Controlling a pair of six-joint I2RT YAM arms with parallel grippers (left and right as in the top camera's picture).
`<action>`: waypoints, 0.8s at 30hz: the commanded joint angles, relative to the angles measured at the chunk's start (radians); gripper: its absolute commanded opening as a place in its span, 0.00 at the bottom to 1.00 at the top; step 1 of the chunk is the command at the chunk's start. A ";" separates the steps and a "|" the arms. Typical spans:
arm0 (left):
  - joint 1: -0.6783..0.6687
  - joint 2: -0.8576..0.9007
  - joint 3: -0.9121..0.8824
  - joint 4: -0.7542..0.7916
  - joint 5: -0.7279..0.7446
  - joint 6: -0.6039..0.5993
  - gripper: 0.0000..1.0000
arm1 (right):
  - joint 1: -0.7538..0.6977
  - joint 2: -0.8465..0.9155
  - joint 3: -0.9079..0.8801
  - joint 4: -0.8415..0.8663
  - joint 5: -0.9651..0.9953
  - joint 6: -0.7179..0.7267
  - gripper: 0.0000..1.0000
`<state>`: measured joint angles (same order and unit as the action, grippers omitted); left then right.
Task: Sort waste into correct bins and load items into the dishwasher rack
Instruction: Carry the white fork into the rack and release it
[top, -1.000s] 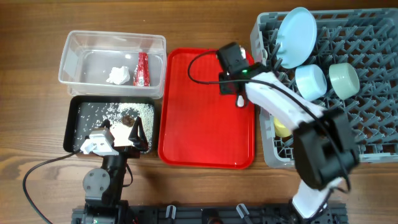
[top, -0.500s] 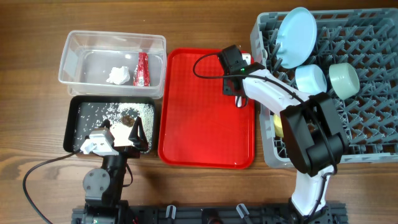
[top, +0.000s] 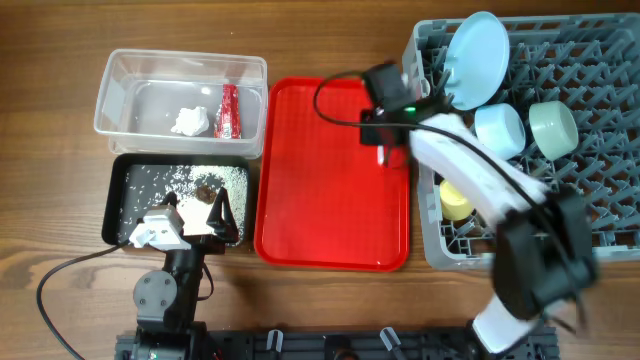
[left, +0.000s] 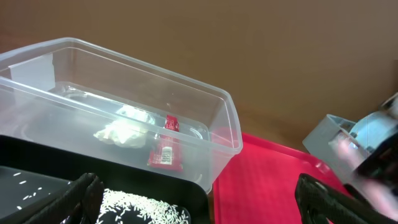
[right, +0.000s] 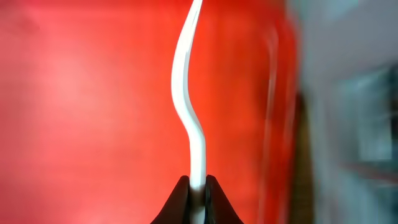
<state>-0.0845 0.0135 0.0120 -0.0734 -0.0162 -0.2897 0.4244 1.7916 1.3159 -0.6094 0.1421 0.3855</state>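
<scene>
My right gripper (right: 198, 183) is shut on the handle of a white plastic utensil (right: 183, 87), held above the red tray (right: 74, 93); its head is cut off, so I cannot tell spoon from fork. From overhead, the right gripper (top: 383, 148) hangs at the tray's far right edge beside the grey dishwasher rack (top: 600, 200). The rack holds a pale blue plate (top: 477, 60), a blue bowl (top: 500, 130), a mint bowl (top: 553, 127) and a yellow cup (top: 455, 202). My left gripper (left: 199, 205) stands open over the black tray (left: 186, 193) of rice (left: 143, 208).
The clear tub (left: 230, 124) behind the black tray holds a crumpled tissue (left: 124, 132) and a red sachet (left: 166, 149). The red tray (top: 330, 180) lies between the bins and the rack. Bare wooden table surrounds everything.
The right gripper has shut on the white utensil and shifted slightly toward the far right edge of the tray, with its arm swinging out. The left arm has not moved.
</scene>
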 joint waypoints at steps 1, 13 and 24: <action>0.005 -0.009 -0.006 0.003 0.008 0.014 1.00 | -0.068 -0.180 0.004 0.006 0.062 -0.084 0.04; 0.005 -0.009 -0.006 0.003 0.008 0.014 1.00 | -0.216 -0.013 0.004 0.011 0.105 -0.357 0.19; 0.005 -0.009 -0.006 0.003 0.008 0.014 1.00 | -0.136 -0.459 0.014 -0.034 -0.171 -0.348 0.47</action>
<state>-0.0845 0.0135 0.0120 -0.0734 -0.0162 -0.2897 0.2379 1.5150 1.3170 -0.6239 0.1108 0.0463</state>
